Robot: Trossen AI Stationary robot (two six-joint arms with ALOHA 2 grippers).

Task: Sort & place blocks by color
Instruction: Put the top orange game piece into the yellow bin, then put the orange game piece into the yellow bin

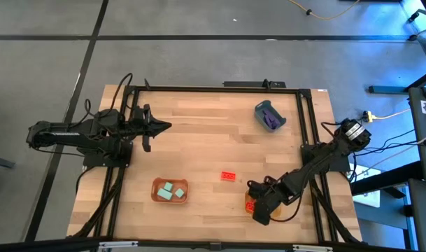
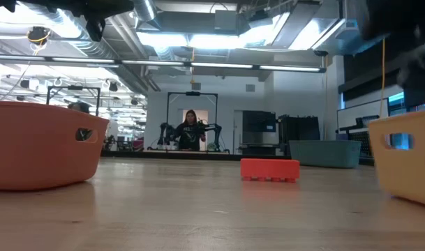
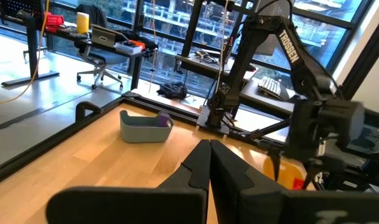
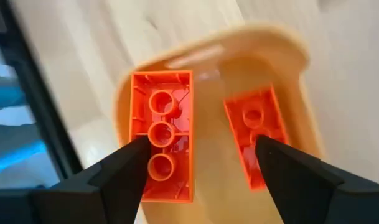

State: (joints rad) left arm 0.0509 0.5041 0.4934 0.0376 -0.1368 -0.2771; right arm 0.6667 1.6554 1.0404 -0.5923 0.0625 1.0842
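My right gripper [image 4: 201,146] is open and points down over a pale orange tray [image 4: 264,43] near the table's near right edge [image 1: 252,206]. One red studded block lies in that tray, and one, underside up [image 4: 161,140], is still at the fingers above it. The fingers stand over the tray, apart. A third red block [image 1: 229,176] rests flat on the table, also in the low view [image 2: 269,169]. Three teal cubes [image 1: 170,190] sit in a brown tray. Purple bars [image 1: 271,120] lie in the blue-grey cup [image 3: 145,126]. My left gripper [image 1: 164,127] is shut and waits above the table's left side.
The brown tray [image 2: 38,143] and the pale orange tray [image 2: 407,164] flank the lone red block in the low view. The blue-grey cup [image 1: 268,115] stands near the far right corner. Bare wood lies across the table's middle [image 1: 206,140]. A black frame rims the table. A person stands in the room beyond.
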